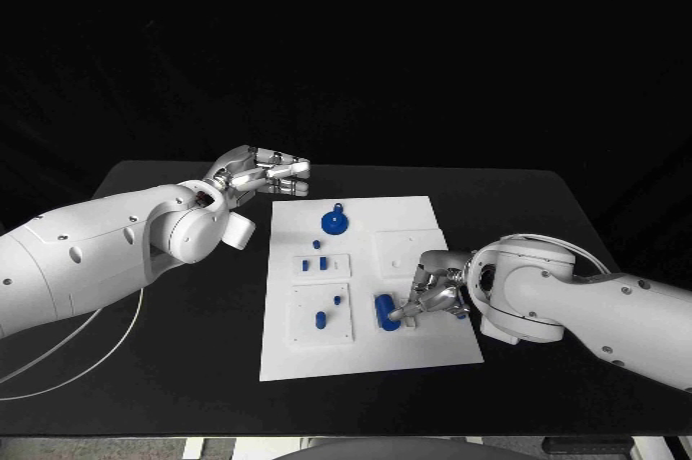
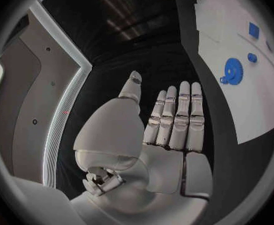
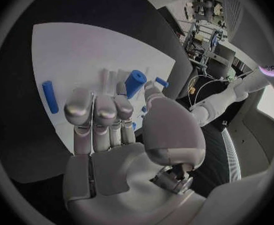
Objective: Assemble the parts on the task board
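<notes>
The white task board (image 1: 368,345) lies in the middle of the black table. My right hand (image 1: 437,291) hovers over the board's right side and pinches a blue cylinder (image 1: 385,313) between thumb and finger; the right wrist view shows the same cylinder (image 3: 135,82) at the fingertips of that hand (image 3: 112,135). A round blue part with a tab (image 1: 335,221) lies near the board's far edge. Small blue parts (image 1: 315,265) stand in the middle block. My left hand (image 1: 267,170) hovers off the board's far left corner, holding nothing, its fingers (image 2: 174,115) straight.
Two more blue parts (image 1: 320,320) sit in the near left block of the board. A blue bar (image 3: 50,96) lies on the board (image 3: 81,50) apart from my right hand. A white cable (image 1: 87,345) runs along the table under my left arm.
</notes>
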Controlling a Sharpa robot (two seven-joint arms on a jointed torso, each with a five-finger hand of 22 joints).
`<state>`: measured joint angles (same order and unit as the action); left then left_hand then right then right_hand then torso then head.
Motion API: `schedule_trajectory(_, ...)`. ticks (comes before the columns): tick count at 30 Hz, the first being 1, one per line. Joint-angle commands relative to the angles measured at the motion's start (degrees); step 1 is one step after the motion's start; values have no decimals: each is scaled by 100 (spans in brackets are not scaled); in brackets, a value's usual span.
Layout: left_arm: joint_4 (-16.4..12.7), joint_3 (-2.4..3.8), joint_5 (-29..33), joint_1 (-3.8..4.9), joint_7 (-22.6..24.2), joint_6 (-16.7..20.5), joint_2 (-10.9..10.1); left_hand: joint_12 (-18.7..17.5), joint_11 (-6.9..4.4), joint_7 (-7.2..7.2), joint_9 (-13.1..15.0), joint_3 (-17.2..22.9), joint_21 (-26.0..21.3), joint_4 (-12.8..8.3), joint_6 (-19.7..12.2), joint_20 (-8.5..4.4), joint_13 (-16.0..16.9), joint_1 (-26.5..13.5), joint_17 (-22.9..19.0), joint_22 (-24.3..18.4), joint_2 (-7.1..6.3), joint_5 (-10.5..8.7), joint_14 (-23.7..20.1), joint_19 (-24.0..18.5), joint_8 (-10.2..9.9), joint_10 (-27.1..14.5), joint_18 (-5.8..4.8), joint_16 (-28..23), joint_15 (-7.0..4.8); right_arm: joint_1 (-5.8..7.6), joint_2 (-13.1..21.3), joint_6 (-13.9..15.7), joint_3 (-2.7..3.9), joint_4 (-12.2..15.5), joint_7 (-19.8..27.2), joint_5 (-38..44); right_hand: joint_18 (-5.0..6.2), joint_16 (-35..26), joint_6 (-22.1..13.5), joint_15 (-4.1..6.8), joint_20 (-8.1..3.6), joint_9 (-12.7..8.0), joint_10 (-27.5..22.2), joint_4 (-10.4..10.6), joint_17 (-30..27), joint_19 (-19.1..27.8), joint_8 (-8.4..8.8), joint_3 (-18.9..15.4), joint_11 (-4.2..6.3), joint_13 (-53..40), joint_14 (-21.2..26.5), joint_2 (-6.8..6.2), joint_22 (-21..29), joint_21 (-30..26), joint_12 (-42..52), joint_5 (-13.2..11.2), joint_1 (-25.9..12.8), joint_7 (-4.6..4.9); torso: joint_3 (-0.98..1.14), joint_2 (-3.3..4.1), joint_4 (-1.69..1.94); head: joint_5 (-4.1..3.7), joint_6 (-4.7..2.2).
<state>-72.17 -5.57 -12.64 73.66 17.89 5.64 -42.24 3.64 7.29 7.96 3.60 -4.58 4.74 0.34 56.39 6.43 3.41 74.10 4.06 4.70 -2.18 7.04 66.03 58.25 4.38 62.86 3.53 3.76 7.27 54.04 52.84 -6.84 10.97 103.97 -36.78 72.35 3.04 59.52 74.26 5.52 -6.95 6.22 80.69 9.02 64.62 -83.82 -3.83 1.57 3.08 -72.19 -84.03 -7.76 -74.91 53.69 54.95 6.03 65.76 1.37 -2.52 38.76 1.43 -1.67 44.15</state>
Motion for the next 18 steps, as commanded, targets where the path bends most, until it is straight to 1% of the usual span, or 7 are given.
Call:
schedule_trajectory(1,-4,4,-13,-1,25,-92,3,-17,11,29,0,6,9,10,-5,11,2,-29,-1,-10,41,37,-52,21,37,25,-84,-23,8,-7,24,-322,5,15,256,-212,-96,35,33,25,-3,-18,1,-120,8,-57,16,-16,-1,4,13,43,-702,21,41,217,124,4,-3,0,-5,3,4)
schedule_trajectory(3,-1,4,-13,-1,23,-95,4,-17,11,29,0,6,9,10,-5,11,2,-29,-1,-10,41,37,-52,21,37,25,-84,-23,8,-8,39,-368,7,18,301,-262,-97,33,38,27,-5,-32,-1,-230,5,-54,17,1,2,8,15,69,-701,20,40,383,165,-2,-2,0,-10,14,-5)
schedule_trajectory(7,0,4,-13,-1,22,-99,4,-17,11,29,0,6,9,10,-5,11,2,-29,-1,-10,41,37,-52,21,37,25,-84,-23,8,-9,45,-418,9,16,338,-307,-100,33,37,33,-11,-60,-3,-410,5,-52,18,53,13,11,15,129,-701,22,40,862,226,-16,-1,0,-7,18,-11)
schedule_trajectory(10,1,4,-13,-1,22,-101,4,-17,11,29,0,6,9,10,-5,11,2,-29,-1,-10,41,37,-52,21,37,25,-84,-23,8,-10,40,-436,10,5,348,-327,-103,34,34,36,-14,-82,-7,-505,6,-52,18,64,16,14,14,171,-701,25,37,1098,208,-22,-2,-1,-5,23,-7)
schedule_trajectory(14,3,4,-13,-1,21,-101,4,-17,11,29,0,6,9,10,-5,11,2,-29,-1,-10,41,37,-52,21,37,25,-84,-23,8,-13,12,-362,10,-27,308,-288,-104,36,33,39,-17,-110,-5,-658,6,-52,19,100,24,13,13,280,-701,26,43,1224,174,-29,-5,0,-3,20,-10)
schedule_trajectory(17,4,4,-13,-1,20,-102,6,-18,12,31,0,1,10,8,-6,11,2,-39,-1,-9,48,33,-51,23,37,23,-84,-23,7,-17,-27,-265,9,-63,260,-206,-103,27,32,46,-22,-125,-2,-718,-4,-52,18,296,29,14,13,383,-697,14,47,1198,78,-40,-8,-2,-1,14,-4)
schedule_trajectory(18,4,4,-13,-1,20,-102,7,-18,12,31,0,1,10,8,-6,11,2,-39,-1,-9,48,33,-51,23,37,23,-84,-23,7,-18,-39,-238,9,-72,247,-186,-104,24,25,45,-22,-128,0,-719,-7,-54,20,353,33,13,13,449,-698,18,49,1179,77,-43,-9,-1,0,13,-5)
